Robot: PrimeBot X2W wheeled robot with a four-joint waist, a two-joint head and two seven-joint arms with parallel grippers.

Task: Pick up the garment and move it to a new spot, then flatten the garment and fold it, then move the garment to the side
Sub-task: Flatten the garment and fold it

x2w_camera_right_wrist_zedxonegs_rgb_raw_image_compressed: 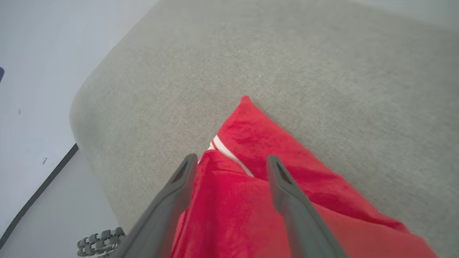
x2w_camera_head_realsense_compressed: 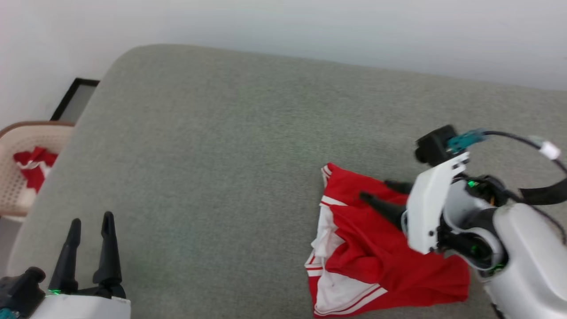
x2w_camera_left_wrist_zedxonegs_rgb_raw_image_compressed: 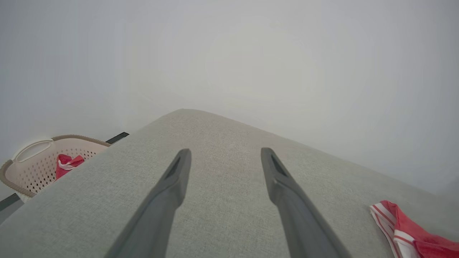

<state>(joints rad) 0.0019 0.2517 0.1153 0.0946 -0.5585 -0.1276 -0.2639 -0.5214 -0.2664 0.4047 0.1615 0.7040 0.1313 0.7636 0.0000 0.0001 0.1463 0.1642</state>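
Note:
The garment (x2w_camera_head_realsense_compressed: pixel 376 257) lies crumpled on the grey cushioned surface (x2w_camera_head_realsense_compressed: pixel 221 155) at the right. It is red, with white panels and red-and-white striped trim. My right gripper (x2w_camera_head_realsense_compressed: pixel 376 190) hovers over its far part, fingers spread and open. In the right wrist view the right gripper (x2w_camera_right_wrist_zedxonegs_rgb_raw_image_compressed: pixel 231 159) stands just above the red cloth (x2w_camera_right_wrist_zedxonegs_rgb_raw_image_compressed: pixel 233 208), which lies loose beneath and between the jaws. My left gripper (x2w_camera_head_realsense_compressed: pixel 91 219) rests open at the lower left, away from the garment. In the left wrist view the left gripper (x2w_camera_left_wrist_zedxonegs_rgb_raw_image_compressed: pixel 226 152) is over bare cushion, and the garment's striped edge (x2w_camera_left_wrist_zedxonegs_rgb_raw_image_compressed: pixel 405 229) shows at the lower right.
A beige perforated basket (x2w_camera_head_realsense_compressed: pixel 17 177) stands off the left edge of the cushion with a red cloth (x2w_camera_head_realsense_compressed: pixel 33 166) inside; the basket (x2w_camera_left_wrist_zedxonegs_rgb_raw_image_compressed: pixel 32 168) also appears in the left wrist view. A black strip runs along the foot of the wall. The cushion's rounded edge drops to the floor.

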